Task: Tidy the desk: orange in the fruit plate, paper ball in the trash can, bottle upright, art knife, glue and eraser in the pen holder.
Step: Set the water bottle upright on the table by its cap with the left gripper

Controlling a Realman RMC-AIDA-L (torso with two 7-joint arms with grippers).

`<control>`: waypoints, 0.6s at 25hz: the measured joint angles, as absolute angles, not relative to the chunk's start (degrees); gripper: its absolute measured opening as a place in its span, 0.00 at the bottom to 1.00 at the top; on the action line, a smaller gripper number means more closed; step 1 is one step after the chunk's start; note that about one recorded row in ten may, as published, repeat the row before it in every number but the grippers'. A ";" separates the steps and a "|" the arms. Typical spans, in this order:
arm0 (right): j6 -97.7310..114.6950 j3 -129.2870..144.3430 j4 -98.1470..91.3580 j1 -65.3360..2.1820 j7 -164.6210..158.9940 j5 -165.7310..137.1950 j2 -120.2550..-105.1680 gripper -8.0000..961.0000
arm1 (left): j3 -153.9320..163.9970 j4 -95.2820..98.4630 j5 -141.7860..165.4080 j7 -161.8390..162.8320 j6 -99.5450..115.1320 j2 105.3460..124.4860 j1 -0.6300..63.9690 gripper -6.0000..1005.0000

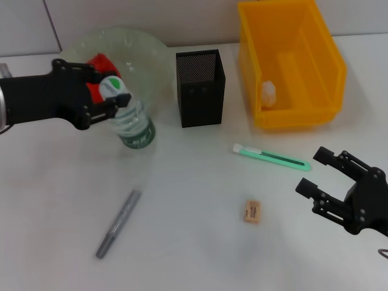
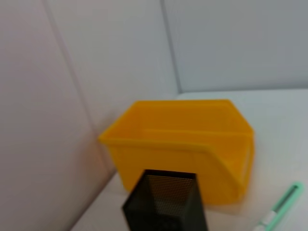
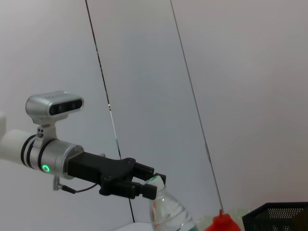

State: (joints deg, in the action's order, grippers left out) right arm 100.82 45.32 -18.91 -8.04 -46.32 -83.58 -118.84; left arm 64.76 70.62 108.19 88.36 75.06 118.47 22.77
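Note:
The clear bottle (image 1: 134, 124) leans at a clear tilt in front of the fruit plate (image 1: 142, 45). My left gripper (image 1: 112, 92) is shut on its white-and-green cap, which also shows in the right wrist view, where the left gripper (image 3: 144, 185) clasps the bottle (image 3: 171, 214). The orange (image 1: 100, 62) lies in the plate, partly hidden behind the fingers. A paper ball (image 1: 268, 92) rests inside the yellow trash can (image 1: 291, 115). The mint-green art knife (image 1: 270, 157), tan eraser (image 1: 252, 211) and grey glue (image 1: 118, 223) lie on the table. My right gripper (image 1: 312, 171) is open, right of the knife.
The black mesh pen holder (image 1: 200, 88) stands between the plate and the trash can. In the left wrist view the pen holder (image 2: 163, 202) is in front of the trash can (image 2: 178, 144), with the art knife (image 2: 281, 207) off to one side. A wall runs behind the table.

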 joint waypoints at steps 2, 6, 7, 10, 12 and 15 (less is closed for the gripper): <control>101.01 45.31 -18.95 -8.13 -46.32 -83.58 -118.86 0.79 | 63.58 70.01 106.98 88.84 75.20 118.47 22.32 0.44; 101.18 45.33 -18.99 -8.24 -46.37 -83.58 -118.87 0.79 | 62.64 69.99 105.21 90.50 75.78 118.36 21.27 0.44; 101.18 45.33 -18.99 -8.24 -46.37 -83.58 -118.87 0.79 | 62.64 69.99 105.21 90.50 75.78 118.36 21.27 0.44; 101.18 45.31 -18.99 -8.27 -46.39 -83.58 -118.93 0.79 | 61.92 70.10 105.03 93.00 76.16 118.30 21.03 0.44; 101.18 45.36 -18.99 -8.31 -46.39 -83.58 -118.97 0.79 | 61.41 69.74 105.02 93.50 76.28 118.29 20.97 0.44; 101.18 45.43 -18.99 -8.37 -46.40 -83.58 -119.03 0.79 | 60.50 68.90 104.70 94.25 76.24 118.44 20.93 0.44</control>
State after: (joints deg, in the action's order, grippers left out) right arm 101.18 45.43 -18.99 -8.37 -46.40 -83.58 -119.03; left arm 60.50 68.90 104.70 94.25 76.24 118.44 20.93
